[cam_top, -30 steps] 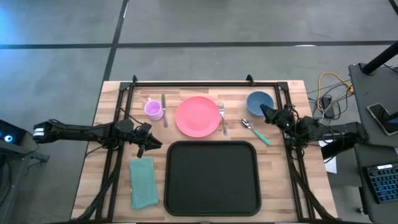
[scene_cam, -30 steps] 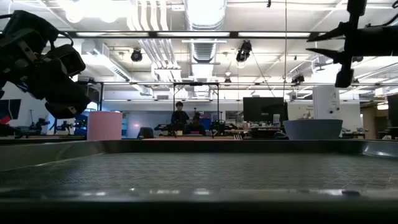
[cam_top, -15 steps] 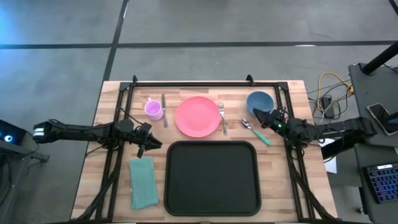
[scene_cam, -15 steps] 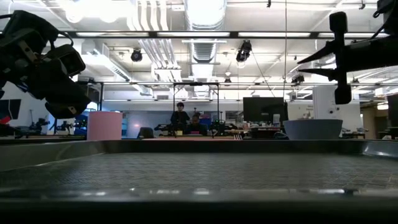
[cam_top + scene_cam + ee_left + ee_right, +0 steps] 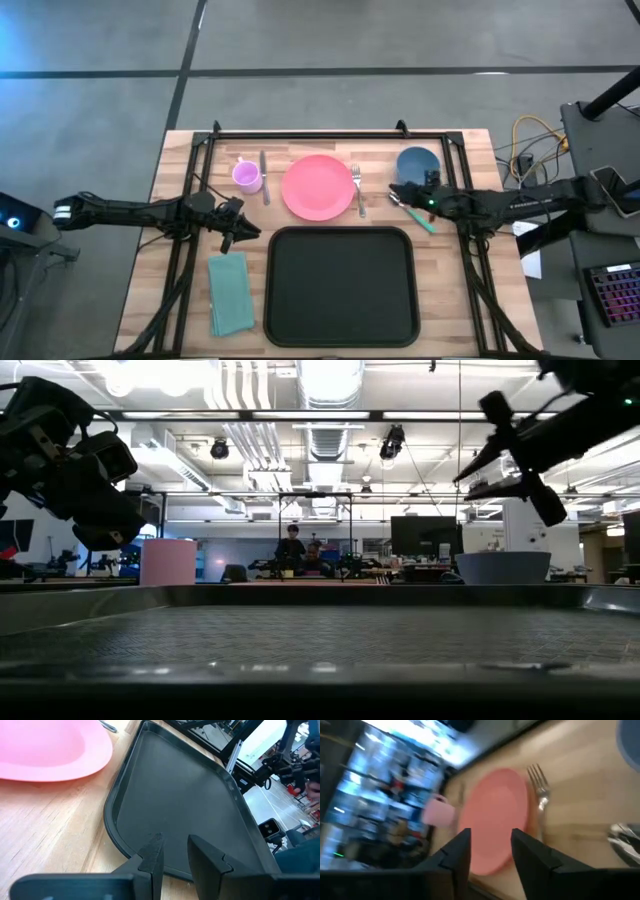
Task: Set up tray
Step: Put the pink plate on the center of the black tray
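On table, your tray (image 5: 340,285) sits bare; nothing loaded yet. Right gripper (image 5: 404,193) empty, fingers apart, nr spoon (image 5: 411,212); left gripper (image 5: 247,235) empty, narrowly parted.

No writing can be read anywhere (signs too blurred).

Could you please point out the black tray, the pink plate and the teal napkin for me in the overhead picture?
tray (image 5: 340,285): high view, middle of its bare black floor.
pink plate (image 5: 318,187): high view, centre of the plate.
teal napkin (image 5: 230,292): high view, middle of the folded cloth.
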Motion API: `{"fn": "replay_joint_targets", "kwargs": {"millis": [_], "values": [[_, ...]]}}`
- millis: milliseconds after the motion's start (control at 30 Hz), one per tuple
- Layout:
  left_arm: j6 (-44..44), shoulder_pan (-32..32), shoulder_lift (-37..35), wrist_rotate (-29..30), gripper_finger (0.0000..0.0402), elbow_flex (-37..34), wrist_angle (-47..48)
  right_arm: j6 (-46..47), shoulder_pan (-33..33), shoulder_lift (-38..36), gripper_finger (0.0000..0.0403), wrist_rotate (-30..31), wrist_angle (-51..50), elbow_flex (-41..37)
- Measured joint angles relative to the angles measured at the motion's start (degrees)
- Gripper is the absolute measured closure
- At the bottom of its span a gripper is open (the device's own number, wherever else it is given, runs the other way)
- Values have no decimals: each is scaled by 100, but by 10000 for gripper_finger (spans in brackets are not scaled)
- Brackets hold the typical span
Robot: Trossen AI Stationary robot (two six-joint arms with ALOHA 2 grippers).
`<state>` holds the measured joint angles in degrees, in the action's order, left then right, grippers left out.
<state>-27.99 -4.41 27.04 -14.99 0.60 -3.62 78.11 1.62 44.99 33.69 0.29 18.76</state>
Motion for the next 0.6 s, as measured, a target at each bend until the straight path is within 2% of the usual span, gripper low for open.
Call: {"fn": "replay_joint_targets", "kwargs": {"millis": [167, 433, 500, 600], "values": [[0, 0, 0, 0, 333, 1, 0, -112, -359, 974, 224, -874, -79, 642], [0, 0, 0, 0, 333, 2, 0, 254, -1136, 2612, 195, -3090, -80, 1278], [0, -2, 0, -1, 333, 1, 0, 292, -1182, 3016, 195, -3364, -36, 1435], [0, 0, 0, -1, 333, 1, 0, 381, -1182, 3579, 199, -3415, 67, 1679]]}}
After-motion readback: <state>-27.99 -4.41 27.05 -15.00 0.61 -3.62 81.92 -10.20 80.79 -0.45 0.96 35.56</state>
